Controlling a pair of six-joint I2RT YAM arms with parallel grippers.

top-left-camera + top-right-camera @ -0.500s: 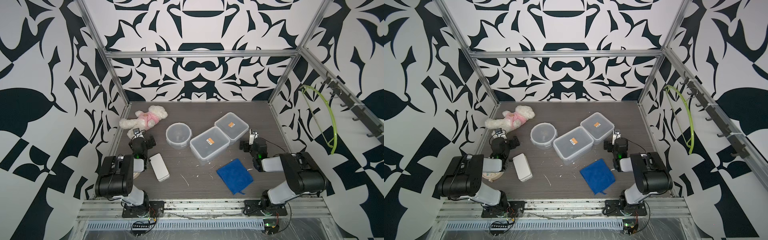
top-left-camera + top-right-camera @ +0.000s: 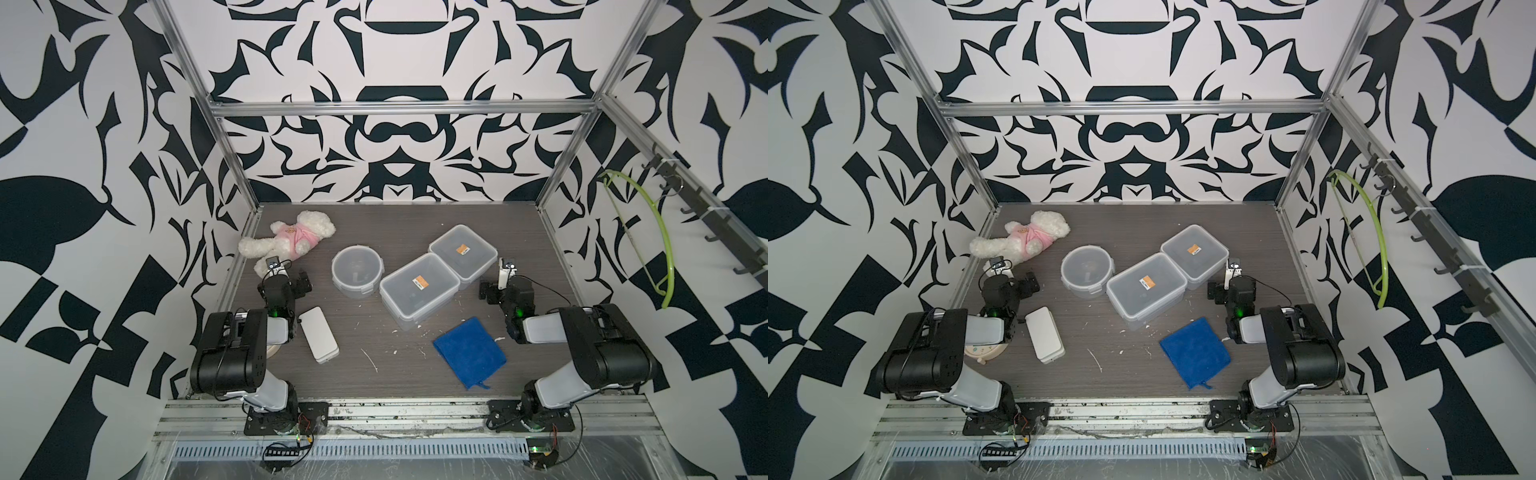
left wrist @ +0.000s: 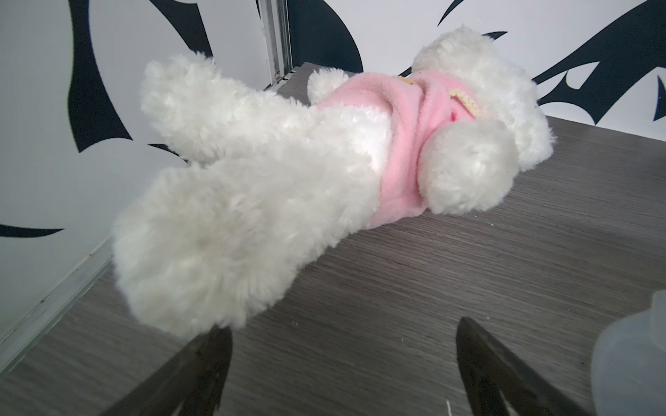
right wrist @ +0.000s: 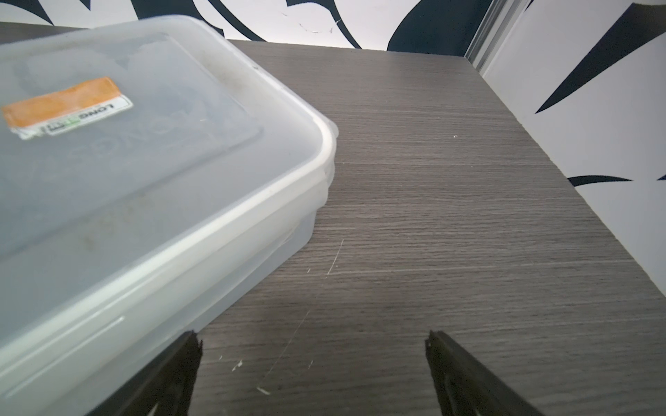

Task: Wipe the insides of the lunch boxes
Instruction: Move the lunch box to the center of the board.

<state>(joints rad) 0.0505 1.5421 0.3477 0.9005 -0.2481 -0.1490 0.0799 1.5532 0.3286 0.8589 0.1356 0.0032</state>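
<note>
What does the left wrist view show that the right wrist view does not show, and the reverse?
Only the left wrist view: a white plush toy in a pink top, lying down, and a translucent edge, perhaps a lunch box.
Only the right wrist view: a rectangular lunch box, lid on, with an orange sticker.
Both: the dark table, the patterned wall, and an open, empty gripper, the left gripper and the right gripper respectively.

Lunch box [image 4: 151, 187] partly off-frame
</note>
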